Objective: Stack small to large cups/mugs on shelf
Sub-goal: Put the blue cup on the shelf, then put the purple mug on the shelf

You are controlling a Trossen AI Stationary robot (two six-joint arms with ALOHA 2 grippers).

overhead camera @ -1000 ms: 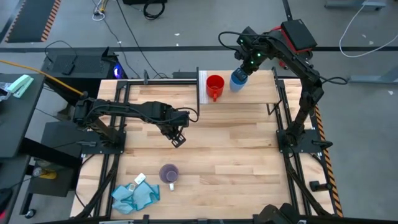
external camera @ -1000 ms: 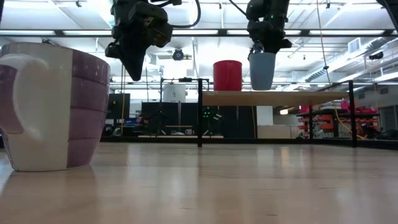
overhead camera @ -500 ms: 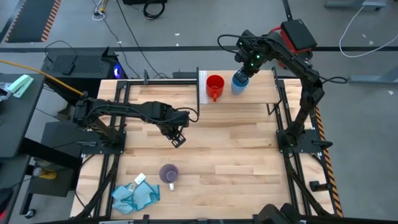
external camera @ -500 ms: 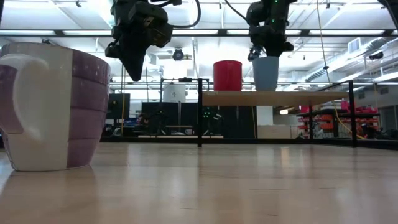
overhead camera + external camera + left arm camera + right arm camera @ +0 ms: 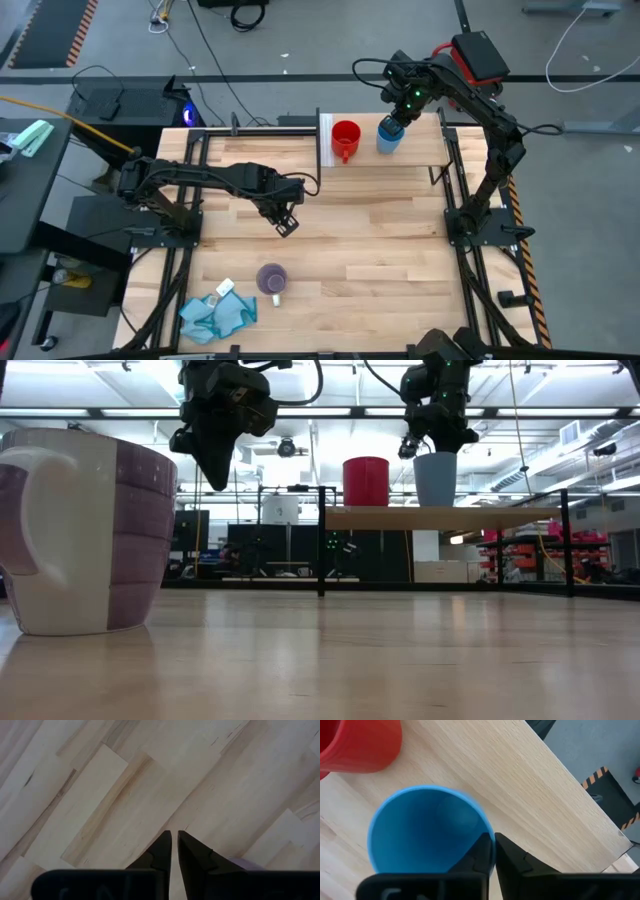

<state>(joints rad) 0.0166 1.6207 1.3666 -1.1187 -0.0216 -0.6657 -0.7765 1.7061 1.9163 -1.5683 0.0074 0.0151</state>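
I note my right gripper (image 5: 398, 106) pinching the rim of the light-blue cup (image 5: 388, 134), which stands on the shelf (image 5: 415, 152) beside the red mug (image 5: 345, 138) (purple mug (image 5: 272, 279) on the tabletop), left gripper (image 5: 287, 221) clenched, empty.

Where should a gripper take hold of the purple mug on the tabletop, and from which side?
Probably the rim. The purple mug stands upright with its mouth open to the top, so a gripper could come straight down and pinch one wall, one finger inside. Pick the wall opposite the handle, which points toward the table's front edge in the high view. The left gripper hangs nearest it.
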